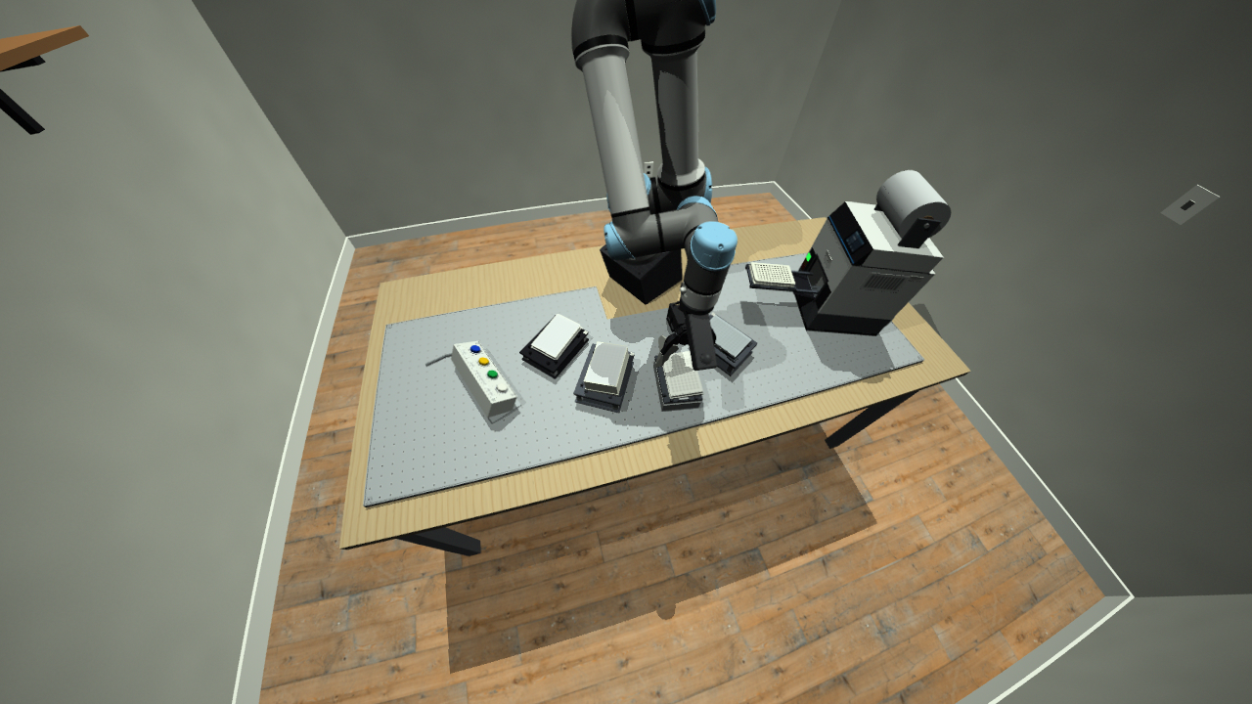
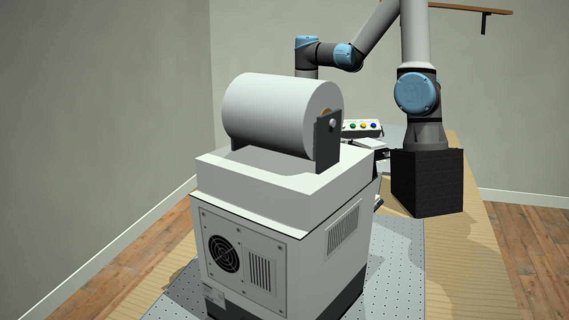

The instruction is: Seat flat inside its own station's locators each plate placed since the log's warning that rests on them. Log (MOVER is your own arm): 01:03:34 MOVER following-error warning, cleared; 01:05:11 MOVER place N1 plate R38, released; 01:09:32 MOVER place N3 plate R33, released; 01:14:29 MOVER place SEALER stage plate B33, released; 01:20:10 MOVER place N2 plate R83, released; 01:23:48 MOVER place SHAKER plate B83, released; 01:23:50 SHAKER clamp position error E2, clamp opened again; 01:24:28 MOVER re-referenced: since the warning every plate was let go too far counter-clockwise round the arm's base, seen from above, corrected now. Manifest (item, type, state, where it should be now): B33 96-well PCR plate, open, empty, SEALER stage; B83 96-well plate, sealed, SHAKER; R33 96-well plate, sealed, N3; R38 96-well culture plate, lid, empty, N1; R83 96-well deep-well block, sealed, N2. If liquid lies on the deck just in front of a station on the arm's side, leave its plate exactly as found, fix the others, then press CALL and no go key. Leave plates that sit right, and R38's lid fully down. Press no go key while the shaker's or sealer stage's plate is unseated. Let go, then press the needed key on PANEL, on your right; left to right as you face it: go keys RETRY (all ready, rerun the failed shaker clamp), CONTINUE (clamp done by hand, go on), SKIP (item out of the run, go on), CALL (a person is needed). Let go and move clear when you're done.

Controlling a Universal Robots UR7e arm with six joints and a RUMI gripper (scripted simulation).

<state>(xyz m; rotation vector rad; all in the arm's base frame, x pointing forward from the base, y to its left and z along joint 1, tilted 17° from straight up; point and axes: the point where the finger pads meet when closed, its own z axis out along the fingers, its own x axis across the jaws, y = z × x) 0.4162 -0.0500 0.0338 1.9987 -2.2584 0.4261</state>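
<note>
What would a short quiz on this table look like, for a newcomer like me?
1. True or false: the gripper is clamped on a plate.
2. In the top view, which stands nearest the button panel? A) the sealer machine B) the white-topped plate C) the arm's black pedestal
3. Fill in: the panel's four buttons are blue, yellow, green and ____.

Key:
1. False. Its fingers stand open, above the well-patterned plate, holding nothing.
2. B. That plate sits just beside the panel; the sealer is at the table's far end.
3. White.
</note>
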